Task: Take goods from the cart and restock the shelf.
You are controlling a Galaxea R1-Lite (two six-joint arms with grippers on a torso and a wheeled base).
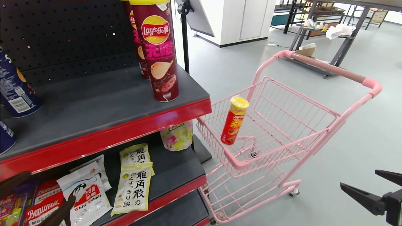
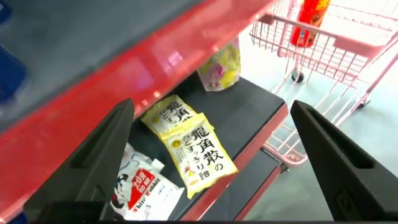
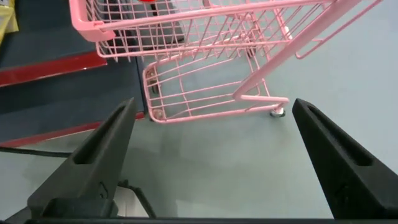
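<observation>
Chip can (image 1: 234,121) tilted in cart (image 1: 236,162), well apart from right gripper (image 1: 358,178), splayed wide; left gripper (image 2: 211,104) likewise wide.

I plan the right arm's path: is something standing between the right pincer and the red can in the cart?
Yes. The can stands inside the pink cart's basket, so the wire side wall and slanted frame lie between it and the right pincer. From above, the basket is open.

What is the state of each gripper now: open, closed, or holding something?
Left gripper: open, holding nothing.
Right gripper: open, holding nothing.
</observation>
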